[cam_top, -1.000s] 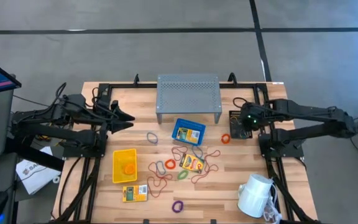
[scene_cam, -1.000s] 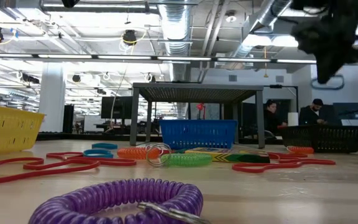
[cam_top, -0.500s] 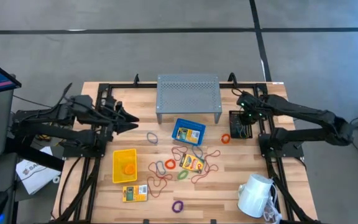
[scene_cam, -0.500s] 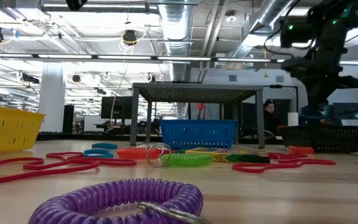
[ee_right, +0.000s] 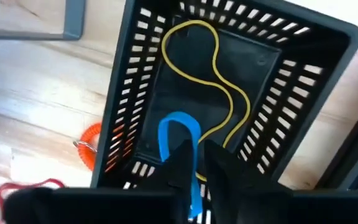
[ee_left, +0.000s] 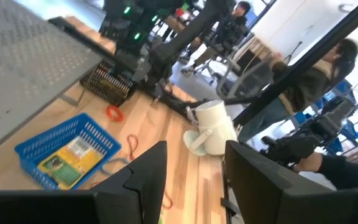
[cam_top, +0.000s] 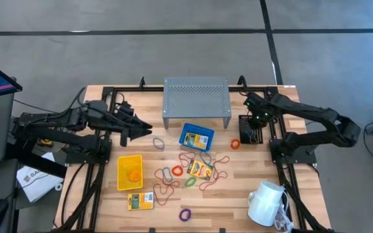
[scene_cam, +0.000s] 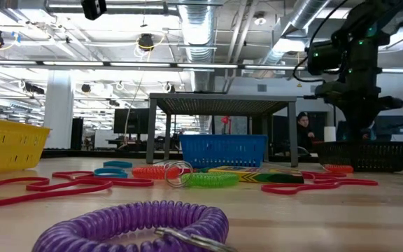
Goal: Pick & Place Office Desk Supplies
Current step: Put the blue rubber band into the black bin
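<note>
My right gripper (ee_right: 198,163) stands over the black mesh bin (ee_right: 278,124) near the table's far right, pointing down into it, shut on a blue loop (ee_right: 169,127). A thin yellow loop (ee_right: 210,68) lies on the bin's floor. My left gripper (ee_left: 194,180) is open and hovers left of centre (cam_top: 147,127), touching nothing. Red, orange, green and grey loops (cam_top: 193,171) lie tangled mid-table around a yellow packet (cam_top: 201,169). The blue bin (cam_top: 196,137) holds another packet. The yellow bin (cam_top: 130,172) has an orange thing inside, and a third packet (cam_top: 140,201) lies in front of it. My right gripper pinches the blue loop between its two fingers at one end (ee_right: 193,180), coming from above and pointing down. The loop's free end (ee_right: 174,119) reaches down inside the black bin; whether it touches the bin's floor I cannot tell.
A grey perforated riser (cam_top: 196,97) stands at the far edge behind the blue bin. A white mug (cam_top: 267,202) lies near the right front corner. An orange coil loop (cam_top: 235,144) lies just left of the black bin, a purple coil (cam_top: 185,214) near the front edge.
My right gripper, carrying the blue loop, has come down from high above to just over the black bin, shifting slightly toward the far edge. My left gripper has reached toward the table's right, nearer the centre.
</note>
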